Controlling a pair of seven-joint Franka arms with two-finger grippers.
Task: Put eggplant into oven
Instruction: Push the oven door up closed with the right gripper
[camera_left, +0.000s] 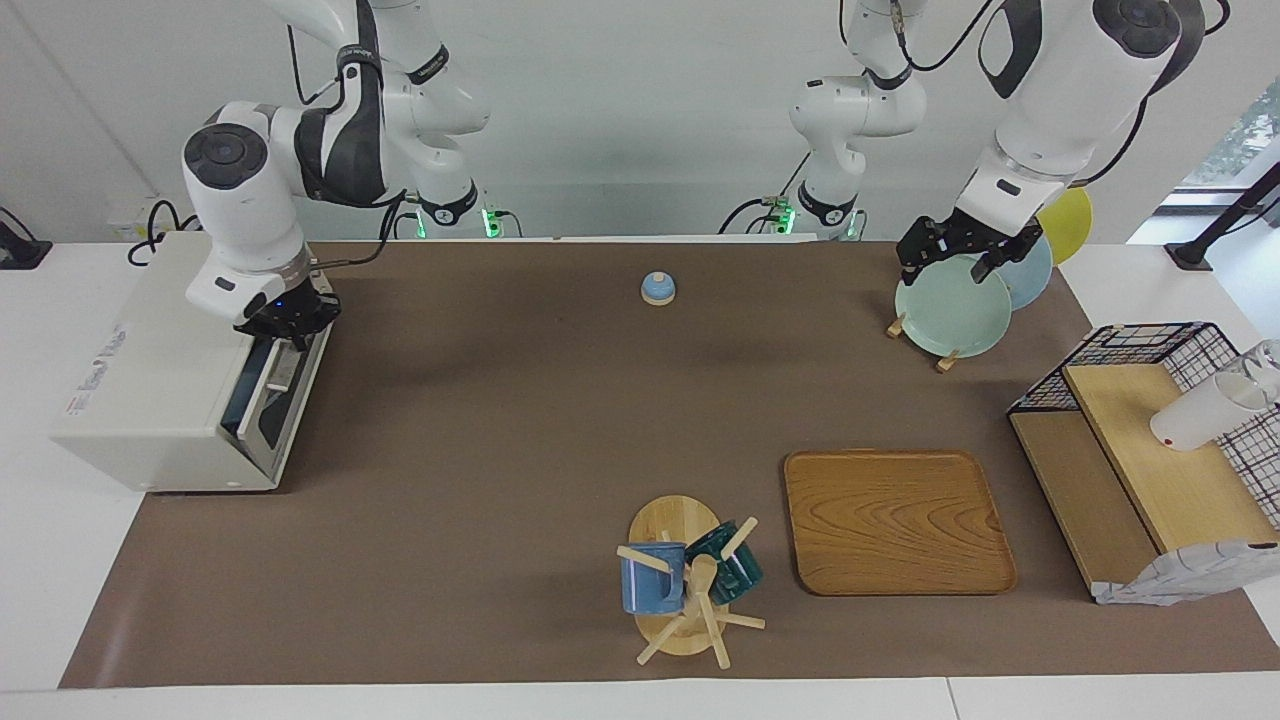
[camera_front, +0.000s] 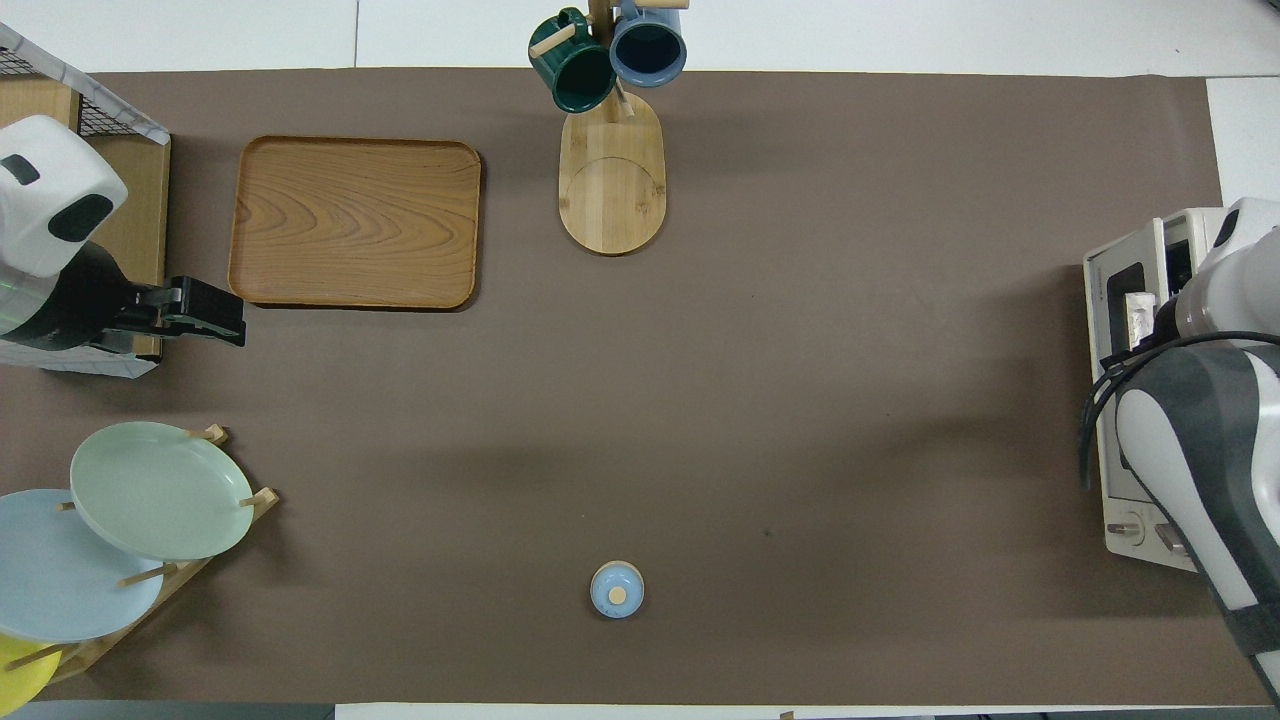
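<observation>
The eggplant does not show in either view. The cream-white oven (camera_left: 150, 380) stands at the right arm's end of the table. Its dark glass door (camera_left: 262, 395) is up and nearly shut, so the inside is mostly hidden. My right gripper (camera_left: 287, 335) is at the door's top edge, at the end nearer the robots. In the overhead view the oven (camera_front: 1130, 300) is partly covered by the right arm, and the gripper is hidden under it. My left gripper (camera_left: 957, 262) waits in the air by the plate rack; in the overhead view it (camera_front: 225, 322) is over the mat between tray and rack.
A plate rack (camera_left: 950, 305) with green, blue and yellow plates and a wire-and-wood shelf (camera_left: 1130, 450) stand at the left arm's end. A wooden tray (camera_left: 897, 520) and a mug tree (camera_left: 690, 585) lie farther from the robots. A small blue knobbed lid (camera_left: 657, 288) sits nearer the robots.
</observation>
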